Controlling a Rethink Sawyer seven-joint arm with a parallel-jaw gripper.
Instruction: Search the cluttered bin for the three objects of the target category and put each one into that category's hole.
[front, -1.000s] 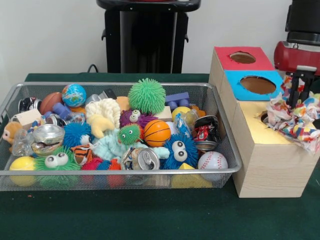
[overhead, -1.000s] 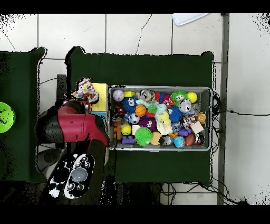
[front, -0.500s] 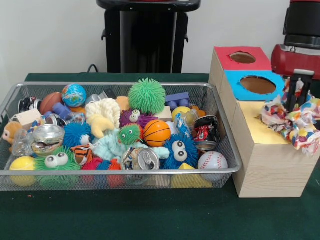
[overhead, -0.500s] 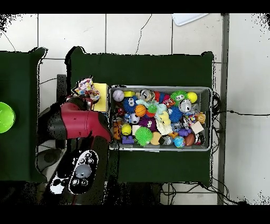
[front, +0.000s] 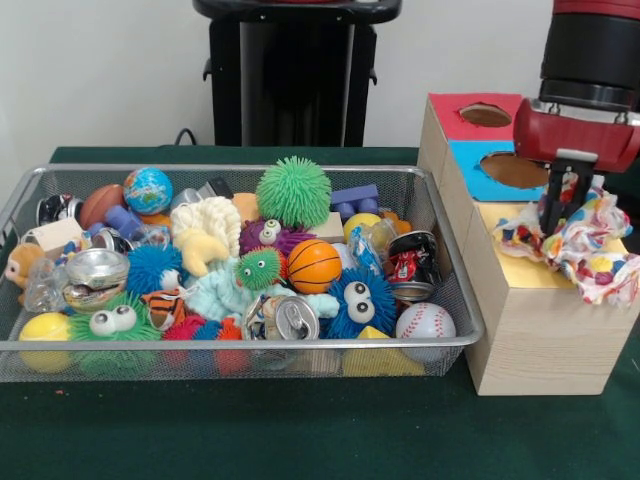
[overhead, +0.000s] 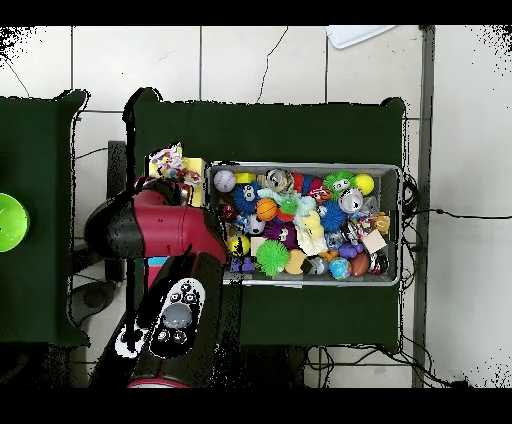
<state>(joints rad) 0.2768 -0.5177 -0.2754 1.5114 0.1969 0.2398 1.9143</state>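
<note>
My gripper (front: 562, 205) hangs over the yellow end of the pale wooden box (front: 530, 340). It is shut on a bunched white polka-dot cloth (front: 585, 245). The cloth lies spread over the yellow surround (front: 515, 272) and hides the hole. In the overhead view the cloth (overhead: 167, 160) shows just beyond the red arm (overhead: 150, 228), left of the bin. The silver wire-mesh bin (front: 455, 300) sits left of the box, packed with toys; it also shows in the overhead view (overhead: 392, 170). I cannot pick out any other polka-dot cloth among the toys.
The red-surround hole (front: 485, 114) and the blue-surround hole (front: 500, 168) lie behind the yellow end; the arm partly covers the blue one. The bin holds a green spiky ball (front: 293, 190), an orange basketball (front: 314, 265), a baseball (front: 425, 322) and a can (front: 295, 318).
The gripper has moved left along the box with the cloth. The cloth now covers the yellow hole's spot. More of the arm shows.
</note>
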